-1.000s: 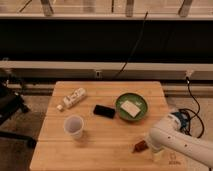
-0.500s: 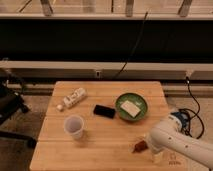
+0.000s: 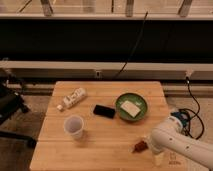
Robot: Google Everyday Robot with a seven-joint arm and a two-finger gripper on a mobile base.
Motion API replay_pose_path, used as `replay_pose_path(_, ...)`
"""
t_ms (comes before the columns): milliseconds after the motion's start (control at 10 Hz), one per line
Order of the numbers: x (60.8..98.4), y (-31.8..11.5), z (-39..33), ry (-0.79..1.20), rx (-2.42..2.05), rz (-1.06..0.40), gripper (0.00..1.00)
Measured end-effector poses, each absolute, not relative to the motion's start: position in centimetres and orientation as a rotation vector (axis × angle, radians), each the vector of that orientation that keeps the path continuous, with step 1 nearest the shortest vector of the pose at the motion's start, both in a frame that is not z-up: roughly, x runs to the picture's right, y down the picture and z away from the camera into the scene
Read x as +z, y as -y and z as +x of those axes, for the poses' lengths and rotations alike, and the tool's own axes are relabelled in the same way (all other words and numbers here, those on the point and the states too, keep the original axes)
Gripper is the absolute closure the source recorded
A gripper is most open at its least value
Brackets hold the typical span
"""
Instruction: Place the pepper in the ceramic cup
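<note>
Wooden table [image 3: 107,147], white cup [image 3: 74,126] upright on it, reddish pepper [image 3: 139,146] lying well right of the cup, gripper [image 3: 148,145] with jaws wide just past the pepper, farther from the cup

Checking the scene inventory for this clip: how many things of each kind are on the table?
Ceramic cup: 1
Bottle: 1
Phone: 1
Green bowl: 1
White block in the bowl: 1
Pepper: 1
Total: 6
Gripper beside the pepper, front right.
</note>
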State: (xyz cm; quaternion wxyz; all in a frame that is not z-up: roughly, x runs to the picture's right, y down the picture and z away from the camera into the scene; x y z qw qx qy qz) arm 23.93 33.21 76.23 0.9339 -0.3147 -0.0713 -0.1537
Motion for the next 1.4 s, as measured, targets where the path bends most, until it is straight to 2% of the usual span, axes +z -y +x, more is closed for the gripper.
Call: replay_pose_path(1400,76.14,-33.55,23.96,0.156,-0.311,-0.646,0.2)
